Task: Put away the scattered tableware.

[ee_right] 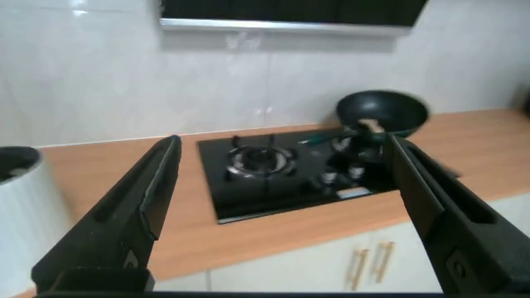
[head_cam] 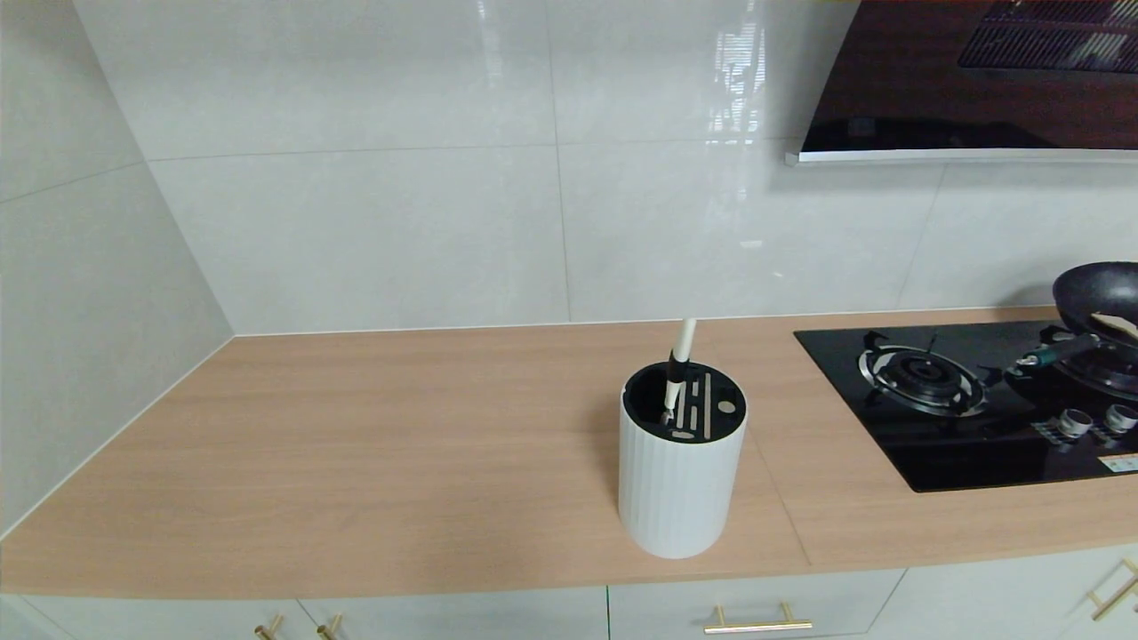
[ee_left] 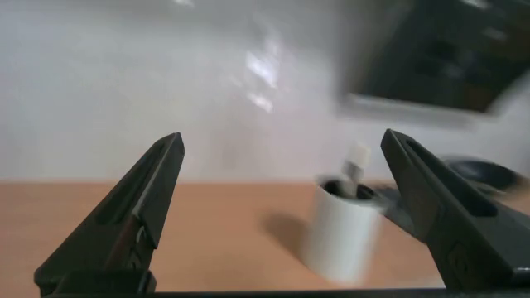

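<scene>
The tableware in sight is a single utensil (head_cam: 677, 369) with a slim white handle and a dark lower section. It stands tilted in a slot of a holder (head_cam: 680, 480), its handle rising above the rim and leaning toward the back wall. The holder is an upright white cylinder with fine vertical ribs down its side and a black top insert cut with narrow slots and a small round hole. It stands on the counter (head_cam: 356, 444) near the front edge, well apart from the left corner and just beside the hob (head_cam: 933, 453) at the counter's right end. The left claw (ee_left: 281, 145) is released, its two dark wedge-shaped fingers spread wide, and it is held apart from the holder and facing it, touching nothing. The right claw (ee_right: 283, 147) is also released with fingers wide apart, held out in front of the counter's front edge and facing the hob, with nothing between its fingers. The counter is smooth pale wood with a straight grain, backed by glossy light tiles. The hob is flat black glass with round burners and metal knobs, and a dark rounded pan (head_cam: 1098, 298) sits on its far right burner. White cabinet fronts with thin brass handles (head_cam: 757, 622) run below the front edge.
</scene>
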